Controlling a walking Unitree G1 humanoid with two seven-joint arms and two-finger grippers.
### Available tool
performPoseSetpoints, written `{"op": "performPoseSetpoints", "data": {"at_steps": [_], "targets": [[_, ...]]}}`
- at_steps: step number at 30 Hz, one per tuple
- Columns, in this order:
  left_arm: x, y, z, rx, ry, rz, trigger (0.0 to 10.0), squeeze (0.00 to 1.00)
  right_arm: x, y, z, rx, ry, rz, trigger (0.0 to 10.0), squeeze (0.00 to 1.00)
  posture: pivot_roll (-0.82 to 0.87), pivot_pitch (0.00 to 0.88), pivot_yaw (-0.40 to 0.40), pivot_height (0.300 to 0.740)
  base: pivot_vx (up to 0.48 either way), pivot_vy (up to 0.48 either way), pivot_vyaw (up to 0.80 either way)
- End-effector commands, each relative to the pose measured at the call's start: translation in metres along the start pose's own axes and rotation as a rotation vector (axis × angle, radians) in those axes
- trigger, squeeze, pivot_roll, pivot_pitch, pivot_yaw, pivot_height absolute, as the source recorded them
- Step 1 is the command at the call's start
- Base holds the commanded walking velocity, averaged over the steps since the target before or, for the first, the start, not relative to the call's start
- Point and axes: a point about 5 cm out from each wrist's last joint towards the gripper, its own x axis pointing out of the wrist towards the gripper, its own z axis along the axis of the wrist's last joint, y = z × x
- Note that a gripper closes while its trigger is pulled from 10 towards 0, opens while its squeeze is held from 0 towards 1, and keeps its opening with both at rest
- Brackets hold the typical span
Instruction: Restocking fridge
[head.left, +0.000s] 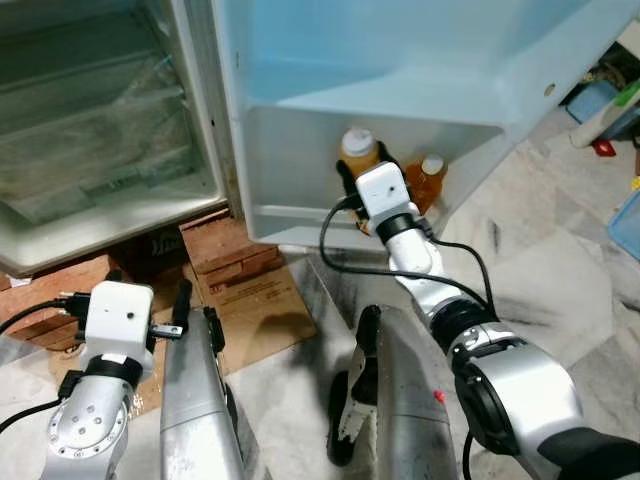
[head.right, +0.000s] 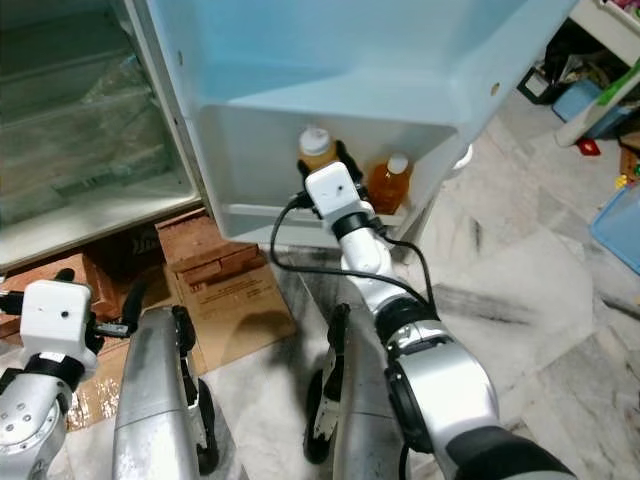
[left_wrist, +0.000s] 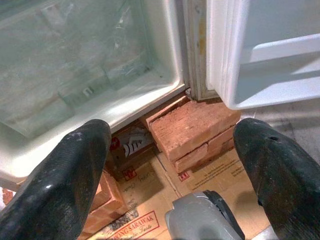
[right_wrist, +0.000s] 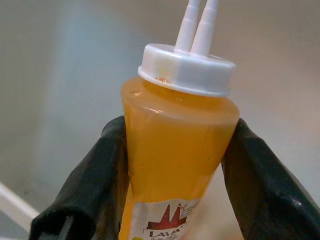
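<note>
The left tool (left_wrist: 170, 165) is held low with its two black fingers (left_wrist: 60, 175) spread wide and nothing between them; ahead of it lie the open white fridge compartment (head.left: 90, 150), the stacked red bricks (left_wrist: 192, 127) under the fridge, and a flattened brown cardboard sheet (head.left: 265, 305) on the floor. To the right, the right tool (right_wrist: 172, 170) is reached into the white door shelf (head.left: 300, 215) of the fridge door, its fingers pressed against both sides of a clear plastic squeeze bottle of orange sauce with a white twin-nozzle cap (right_wrist: 177, 145). Just beyond that tool, a second orange bottle with a white cap (head.left: 428, 180) is stood in the same shelf. The placing step appears to be in hand. Next, the bottle is to be settled upright on the shelf floor, then the fingers parted and drawn back without tipping either bottle.
</note>
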Motion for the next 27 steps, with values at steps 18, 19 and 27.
{"op": "performPoseSetpoints", "data": {"at_steps": [18, 19, 27], "targets": [[-0.004, 0.002, 0.0, 0.042, 0.008, 0.008, 10.0, 0.0, -0.024, 0.038, -0.031, 0.018, 0.217, 0.065, 10.0, 0.0, 0.35, 0.263, -0.108, 0.502, 0.0, 0.0, 0.0], [-0.004, 0.002, 0.001, 0.043, 0.007, 0.008, 10.0, 0.0, -0.025, 0.039, -0.033, 0.021, 0.23, 0.065, 10.0, 0.0, 0.35, 0.266, -0.106, 0.502, 0.0, 0.0, 0.0], [-0.003, 0.004, 0.001, 0.049, 0.009, 0.0, 10.0, 0.0, -0.043, 0.038, -0.055, 0.097, 0.371, 0.034, 10.0, 0.0, 0.33, 0.281, -0.084, 0.502, 0.0, 0.0, 0.0]]}}
